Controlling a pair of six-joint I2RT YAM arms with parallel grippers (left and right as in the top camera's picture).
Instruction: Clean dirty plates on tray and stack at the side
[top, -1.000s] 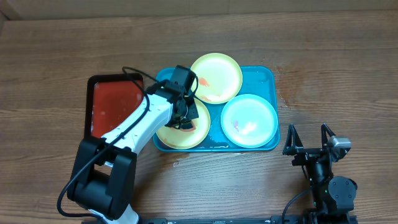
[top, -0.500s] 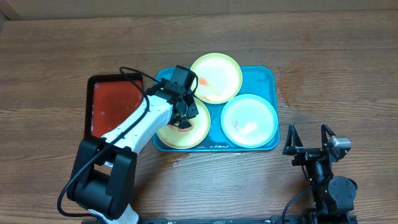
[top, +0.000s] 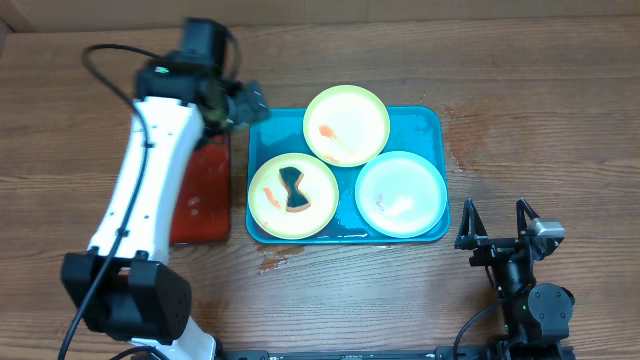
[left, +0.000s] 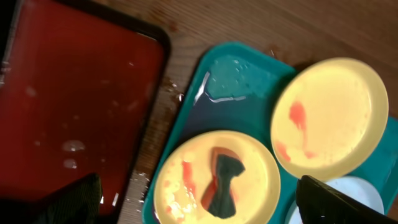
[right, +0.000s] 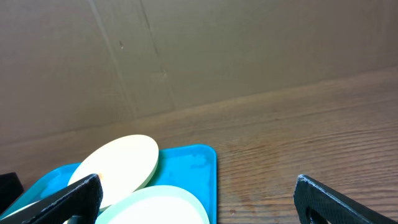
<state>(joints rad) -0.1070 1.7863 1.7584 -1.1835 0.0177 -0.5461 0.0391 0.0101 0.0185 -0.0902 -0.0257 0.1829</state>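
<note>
Three plates lie on the blue tray, just right of the blurry left gripper. A dark bent thing rests on the near green plate. The right gripper is wide open and empty, the pale plate to its left.

From the left wrist, the fingers stand far apart, holding nothing. One hides part of the pale plate.

From the right wrist, the plates are cut off at the bottom.
</note>
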